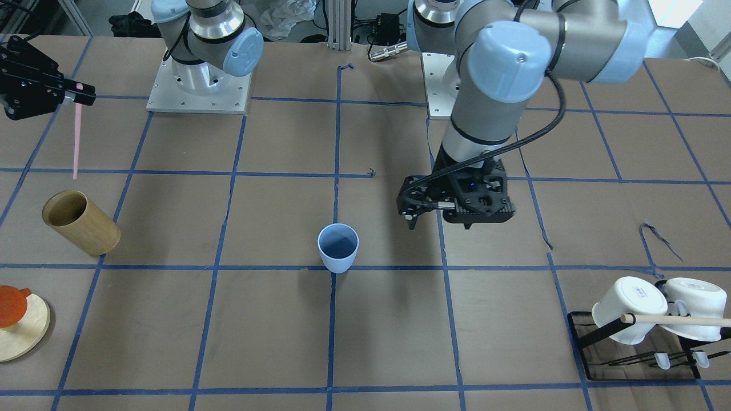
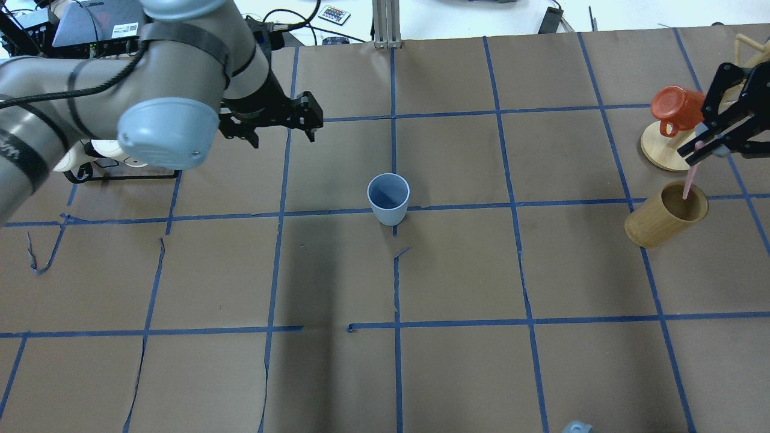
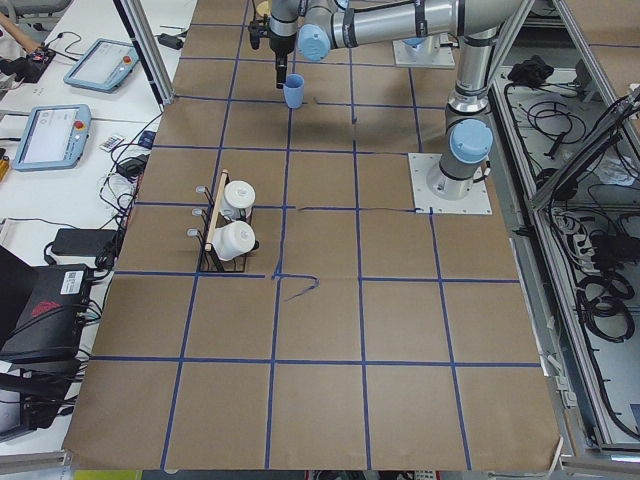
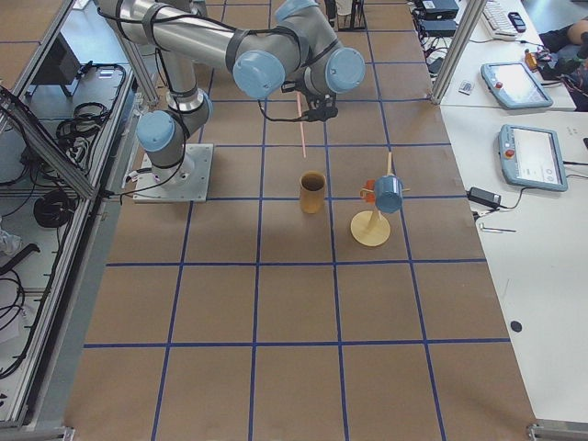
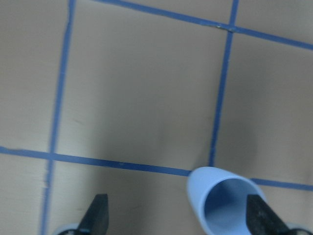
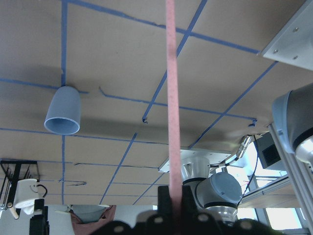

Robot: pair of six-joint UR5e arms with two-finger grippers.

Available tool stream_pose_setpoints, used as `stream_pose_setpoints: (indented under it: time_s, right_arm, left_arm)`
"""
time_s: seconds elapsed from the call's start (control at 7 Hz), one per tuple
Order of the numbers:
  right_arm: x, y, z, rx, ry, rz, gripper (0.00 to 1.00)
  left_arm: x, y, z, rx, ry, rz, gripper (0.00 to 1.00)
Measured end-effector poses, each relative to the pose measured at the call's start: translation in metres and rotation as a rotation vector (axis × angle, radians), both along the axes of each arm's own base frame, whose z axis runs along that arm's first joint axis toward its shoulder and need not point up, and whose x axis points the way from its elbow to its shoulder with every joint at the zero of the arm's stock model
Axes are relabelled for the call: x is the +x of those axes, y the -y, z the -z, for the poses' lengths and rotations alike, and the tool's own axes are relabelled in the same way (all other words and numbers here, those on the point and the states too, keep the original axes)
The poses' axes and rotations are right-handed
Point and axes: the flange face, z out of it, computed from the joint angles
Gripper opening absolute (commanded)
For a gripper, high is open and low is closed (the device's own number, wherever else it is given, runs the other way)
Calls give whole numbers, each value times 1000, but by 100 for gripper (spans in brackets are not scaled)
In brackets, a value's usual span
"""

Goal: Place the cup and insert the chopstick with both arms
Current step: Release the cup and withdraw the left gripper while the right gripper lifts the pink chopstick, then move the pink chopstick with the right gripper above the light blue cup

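**One cup down, one chopstick in my right grip**

I count one blue cup (image 1: 338, 247), one pink chopstick (image 1: 76, 142), one bamboo holder (image 1: 81, 223), one wooden mug tree (image 1: 23, 334) and two white mugs (image 1: 628, 310) on a black rack (image 1: 579, 337). The tree carries an orange mug (image 2: 676, 107), and the right side view shows a blue mug (image 4: 389, 195) on it as well.

The cup stands upright on the table (image 2: 457, 270), mouth up, on a tape line near the middle. My left gripper (image 1: 438, 221) hangs above the table just to the cup's left, jaws spread wide with nothing between them and not touching the cup.

Well to the cup's right, my right gripper (image 1: 77, 95) pinches the chopstick at its upper end. Its long axis runs straight up and down, free tip pointing at the table. The tip hangs over the holder's open mouth and looks clear of the rim. The holder stands mouth up. The mug tree is also far to the cup's right. The rack sits far to the cup's left.

The table is covered in brown paper with a grid of blue tape (image 2: 394, 114), lifted and torn in spots. Side benches around it carry tablets (image 3: 50, 135) and cables.
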Motion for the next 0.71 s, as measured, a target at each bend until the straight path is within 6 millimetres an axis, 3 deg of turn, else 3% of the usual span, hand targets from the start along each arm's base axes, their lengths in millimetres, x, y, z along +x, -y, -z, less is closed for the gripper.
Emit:
stream_pose_setpoints:
  time_s: [0.14,0.29,0.57,0.71]
  right_arm:
    - [24,9,-8,-18,58,41,5]
    - [56,22,-13,-30,124,88,5]
    - [126,52,-14,-56,273,167,5]
    - [152,65,-6,-56,348,197,5]
  left_arm:
    - [24,-8,-17,16,16,2,100]
    - [32,-19,-31,25,21,2,100]
    - [35,-40,-50,45,18,2,100]
    - [35,-44,-53,48,18,0,100]
